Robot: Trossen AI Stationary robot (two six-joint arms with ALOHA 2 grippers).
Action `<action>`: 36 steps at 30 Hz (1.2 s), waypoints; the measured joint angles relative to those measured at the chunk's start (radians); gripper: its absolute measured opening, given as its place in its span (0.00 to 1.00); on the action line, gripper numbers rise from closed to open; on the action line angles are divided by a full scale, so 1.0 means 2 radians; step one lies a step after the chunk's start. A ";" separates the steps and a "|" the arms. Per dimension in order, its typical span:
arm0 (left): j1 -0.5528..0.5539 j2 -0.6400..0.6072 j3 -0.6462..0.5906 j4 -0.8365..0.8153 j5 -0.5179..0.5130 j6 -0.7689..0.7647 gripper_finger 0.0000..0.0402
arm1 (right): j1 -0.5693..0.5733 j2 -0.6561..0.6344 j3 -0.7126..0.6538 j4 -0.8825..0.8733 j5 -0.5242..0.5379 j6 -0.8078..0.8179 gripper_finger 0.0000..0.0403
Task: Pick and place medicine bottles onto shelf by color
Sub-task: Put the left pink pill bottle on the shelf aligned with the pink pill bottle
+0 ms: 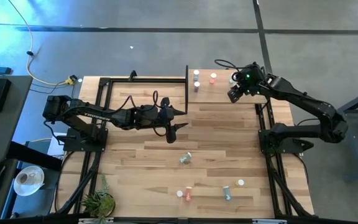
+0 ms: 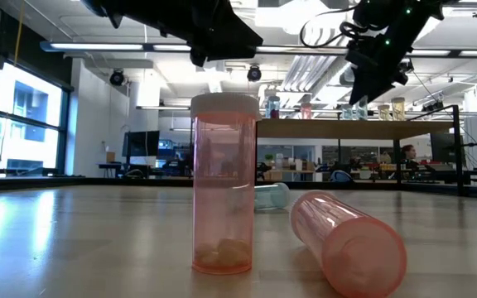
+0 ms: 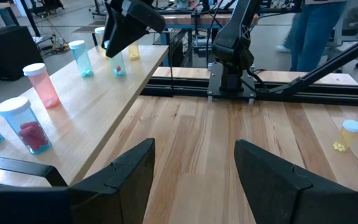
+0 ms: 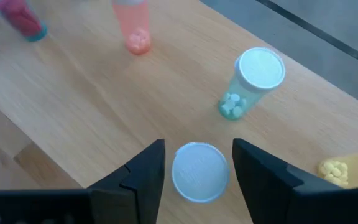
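Note:
The shelf [image 1: 222, 93], a raised light-wood panel, stands at the table's far side. Several white-capped bottles stand on it: a red-filled one [image 4: 20, 18], a pink one [image 4: 132, 25], a teal one [image 4: 253, 81] and a yellow one [image 4: 337, 169]. My right gripper [image 4: 199, 146] is open above the shelf, pointing down, one finger on either side of a standing bottle's white cap [image 4: 197, 172]. In the high view my right gripper [image 1: 234, 94] shows over the shelf's right part. My left gripper [image 1: 171, 132] is open and empty over the middle of the table, as its wrist view [image 3: 194, 168] shows.
Loose bottles are on the near half of the table: a teal one lying [image 1: 186, 158], a pink one [image 1: 188, 194], another teal one lying [image 1: 227, 193] and a white-capped one [image 1: 240, 183]. Black frame rails [image 1: 272, 155] run along both sides. A small plant [image 1: 98, 200] sits at the near left corner.

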 joint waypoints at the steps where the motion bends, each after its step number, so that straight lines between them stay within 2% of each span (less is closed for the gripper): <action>1: 0.000 0.000 0.000 0.000 0.000 0.000 0.52 | 0.000 0.000 0.000 0.001 0.000 0.000 0.44; 14: 0.000 0.000 0.000 0.000 0.000 0.000 0.52 | 0.000 -0.008 0.001 0.033 0.000 -0.014 0.44; 19: 0.000 0.000 0.000 0.000 0.000 0.000 0.52 | 0.000 -0.038 0.002 0.043 -0.002 -0.015 0.44; 23: 0.000 0.000 0.000 -0.007 0.000 0.000 0.52 | 0.008 -0.069 0.002 0.040 -0.028 -0.013 0.44; 29: -0.001 0.000 0.000 -0.038 0.001 -0.010 0.52 | 0.075 -0.104 0.002 0.022 -0.085 0.010 0.44; 36: -0.005 0.000 0.000 -0.074 0.002 -0.018 0.52 | 0.190 -0.111 0.002 -0.020 -0.086 0.059 0.44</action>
